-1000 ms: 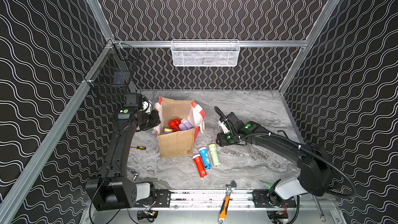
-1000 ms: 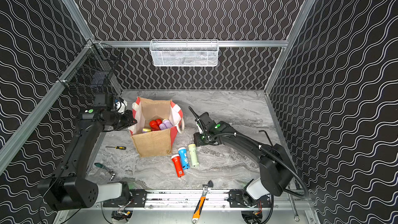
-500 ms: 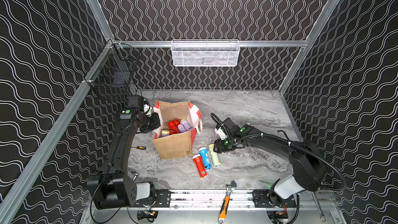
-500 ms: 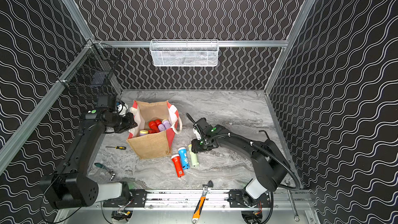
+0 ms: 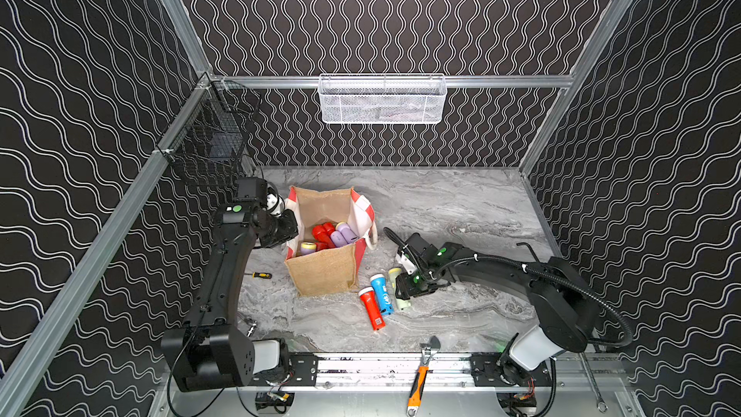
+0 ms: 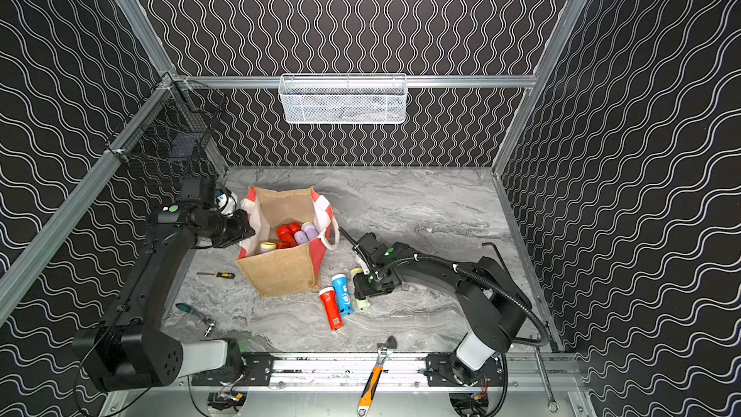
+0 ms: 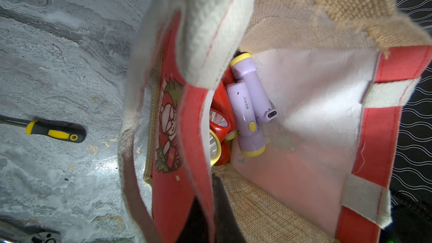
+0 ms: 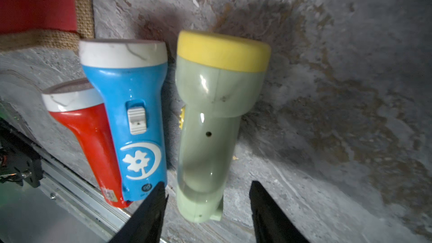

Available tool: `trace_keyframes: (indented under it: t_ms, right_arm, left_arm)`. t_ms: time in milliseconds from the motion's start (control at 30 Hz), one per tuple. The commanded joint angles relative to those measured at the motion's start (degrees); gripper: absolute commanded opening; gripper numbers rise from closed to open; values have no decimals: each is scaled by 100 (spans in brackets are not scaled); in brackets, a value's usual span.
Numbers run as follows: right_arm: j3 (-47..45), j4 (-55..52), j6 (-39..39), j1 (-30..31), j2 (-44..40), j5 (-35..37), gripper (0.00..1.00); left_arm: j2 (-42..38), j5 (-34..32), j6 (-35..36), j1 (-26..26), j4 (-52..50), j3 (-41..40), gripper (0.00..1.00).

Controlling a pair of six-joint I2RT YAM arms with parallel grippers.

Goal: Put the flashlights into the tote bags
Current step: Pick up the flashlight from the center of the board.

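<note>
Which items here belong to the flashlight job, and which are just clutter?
Job: tote bag, pale green flashlight, blue flashlight, red flashlight, lilac flashlights in the bag.
Clutter: screwdriver, orange-handled wrench, white mesh basket, black wire basket.

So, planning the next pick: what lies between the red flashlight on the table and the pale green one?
The blue flashlight, alongside both; the right wrist view and both top views show it.

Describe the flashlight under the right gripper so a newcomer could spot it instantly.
Find the burlap tote bag mid-table. Off its near corner, toward the right arm, lie a red flashlight, a blue flashlight and a pale green flashlight, side by side. Yours is green, yellow-headed, farthest from the bag.
</note>
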Motion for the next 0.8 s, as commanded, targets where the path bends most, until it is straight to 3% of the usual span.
trace_keyframes:
  t_ms: [0,533,767]
  right_arm:
    - [-61,73,286,43,114,307,60]
    - [262,135,907,210,686,1023,60]
    - [207,68,831,246,848,1044,53]
  left_arm:
    - [-89,11,96,10,77,-65,8]
    - [-338,144,105,10,184,-202,9]
    - [-376,90,157,14,179,-280,9]
